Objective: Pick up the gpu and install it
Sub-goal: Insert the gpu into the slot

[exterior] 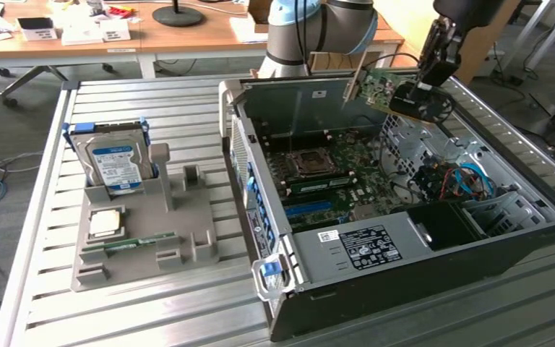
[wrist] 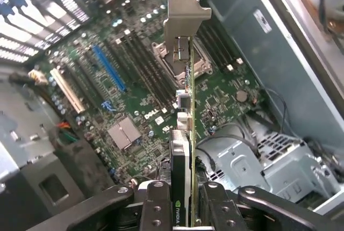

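The gpu [exterior: 378,85] hung above the motherboard [exterior: 335,173], pinched on its edge by the gripper [exterior: 415,100], which was closed on it, its long side sticking out toward ten o'clock in the exterior view.

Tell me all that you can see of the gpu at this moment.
The gpu is a thin green circuit card with a silver metal bracket at one end. The gripper clamps it at the other end and holds it in the air above the open computer case, touching nothing else.
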Available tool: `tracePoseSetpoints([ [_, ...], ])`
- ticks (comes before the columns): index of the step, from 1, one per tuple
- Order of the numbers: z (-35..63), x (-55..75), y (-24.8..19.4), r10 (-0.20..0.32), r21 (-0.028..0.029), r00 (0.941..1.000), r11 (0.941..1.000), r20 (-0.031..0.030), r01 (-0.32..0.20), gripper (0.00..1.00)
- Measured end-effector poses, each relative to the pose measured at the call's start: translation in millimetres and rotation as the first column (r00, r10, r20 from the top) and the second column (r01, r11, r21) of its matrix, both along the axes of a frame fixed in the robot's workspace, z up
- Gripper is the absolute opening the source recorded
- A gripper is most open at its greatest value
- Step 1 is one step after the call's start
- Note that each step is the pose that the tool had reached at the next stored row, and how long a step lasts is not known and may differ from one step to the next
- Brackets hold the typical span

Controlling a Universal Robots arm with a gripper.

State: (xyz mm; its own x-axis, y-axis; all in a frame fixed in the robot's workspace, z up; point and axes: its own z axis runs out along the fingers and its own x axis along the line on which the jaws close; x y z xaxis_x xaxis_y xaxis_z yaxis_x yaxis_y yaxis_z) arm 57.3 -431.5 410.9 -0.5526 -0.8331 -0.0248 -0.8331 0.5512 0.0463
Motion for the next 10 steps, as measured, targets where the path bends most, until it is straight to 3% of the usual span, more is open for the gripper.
tracePoseSetpoints([
  [5,-0.2,0.0,0.0,0.086,-0.0001,0.9963,0.9963,0.0000,-0.086,0.27],
  [10,-0.4,0.0,0.0,0.167,0.0000,0.9860,0.9860,0.0001,-0.167,0.27],
])
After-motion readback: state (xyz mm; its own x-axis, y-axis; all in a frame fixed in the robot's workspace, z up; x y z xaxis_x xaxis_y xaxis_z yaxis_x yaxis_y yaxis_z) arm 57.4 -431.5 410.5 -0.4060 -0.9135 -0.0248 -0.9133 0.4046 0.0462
